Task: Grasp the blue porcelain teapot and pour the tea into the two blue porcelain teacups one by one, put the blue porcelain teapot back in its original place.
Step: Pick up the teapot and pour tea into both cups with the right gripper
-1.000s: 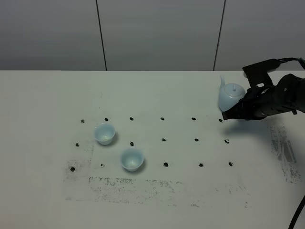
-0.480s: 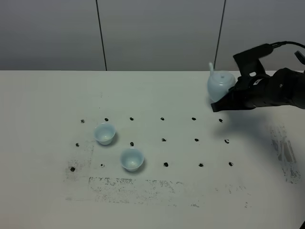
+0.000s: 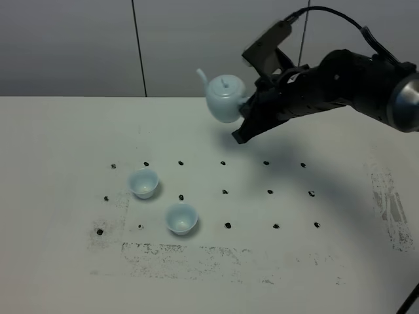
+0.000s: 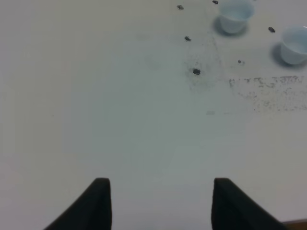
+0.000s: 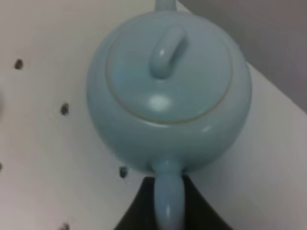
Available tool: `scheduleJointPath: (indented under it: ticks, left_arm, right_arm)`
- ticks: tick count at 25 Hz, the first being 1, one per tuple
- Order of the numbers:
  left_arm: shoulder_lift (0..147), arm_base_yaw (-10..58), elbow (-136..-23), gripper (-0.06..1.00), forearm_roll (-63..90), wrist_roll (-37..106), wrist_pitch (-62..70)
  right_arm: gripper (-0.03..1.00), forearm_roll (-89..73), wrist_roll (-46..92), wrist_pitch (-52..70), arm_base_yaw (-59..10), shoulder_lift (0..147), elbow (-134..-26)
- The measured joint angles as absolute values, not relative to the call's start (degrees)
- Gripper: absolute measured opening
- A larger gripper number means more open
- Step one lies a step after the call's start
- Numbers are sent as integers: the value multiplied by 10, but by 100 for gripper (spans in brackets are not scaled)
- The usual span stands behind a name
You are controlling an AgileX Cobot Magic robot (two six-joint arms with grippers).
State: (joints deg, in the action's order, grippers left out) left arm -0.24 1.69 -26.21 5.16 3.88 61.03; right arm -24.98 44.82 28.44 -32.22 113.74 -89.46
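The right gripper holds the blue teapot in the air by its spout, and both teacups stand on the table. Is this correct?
Not the spout: the right gripper grips the teapot by its handle, as the right wrist view shows. It is in the air, and both teacups stand on the table.

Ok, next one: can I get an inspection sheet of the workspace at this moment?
Surface: white table, black dot marks in rows, dark scuffing toward the front and right.
Job's things: teapot lifted off the table, roughly upright, lid on; far teacup and near teacup upright, apart.
Clutter: nothing seen.
Grippers: right tool shut on the teapot handle; left tool open, empty, above bare table.
Cables: black cable arching over the right arm.
Surroundings: grey panelled wall.
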Motion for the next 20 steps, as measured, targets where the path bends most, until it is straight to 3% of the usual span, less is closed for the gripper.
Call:
scheduleJointPath:
  ticks: [8, 20]
  left_arm:
    - [-2, 17, -262, 49, 52, 39, 610]
    - [-2, 17, -262, 49, 52, 39, 610]
  right_arm:
    - [3, -276, 553, 363, -377, 1197, -974]
    - [3, -251, 687, 395, -391, 1225, -977]
